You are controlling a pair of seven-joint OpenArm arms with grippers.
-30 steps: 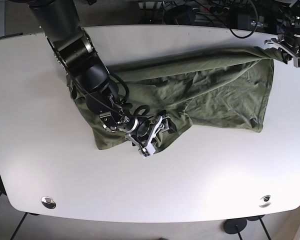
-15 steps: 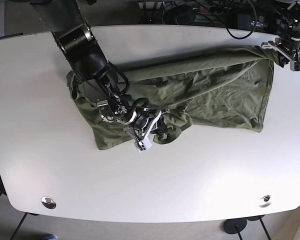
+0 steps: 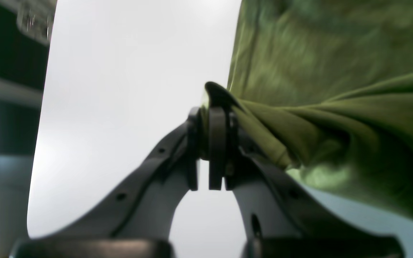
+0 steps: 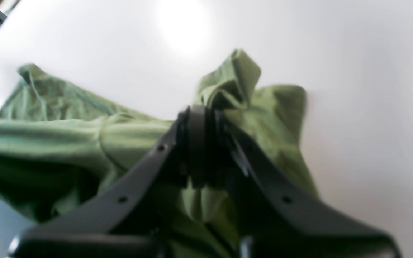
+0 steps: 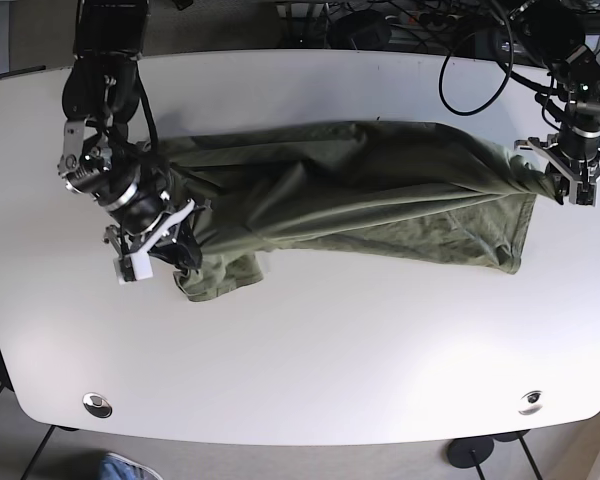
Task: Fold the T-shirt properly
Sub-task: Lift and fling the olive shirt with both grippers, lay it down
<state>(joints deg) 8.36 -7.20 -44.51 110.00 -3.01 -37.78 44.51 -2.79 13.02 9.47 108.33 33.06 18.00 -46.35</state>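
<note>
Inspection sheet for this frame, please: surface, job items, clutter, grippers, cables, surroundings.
Surface: white table, bare areas look clean.
Job's things: green T-shirt stretched between both arms, wrinkled, not folded flat.
Clutter: nothing seen.
Grippers: left gripper shut on a shirt edge; right gripper shut on bunched fabric.
Cables: black cables behind the table's far edge.
Surroundings: shoe on the floor near the front edge.

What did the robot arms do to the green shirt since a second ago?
The right gripper, shut on the T-shirt, dragged its bunch from the middle toward the table's left edge. The left gripper, also shut on the cloth, pulled its corner nearer. The shirt got stretched long between them. The table stayed put.
</note>
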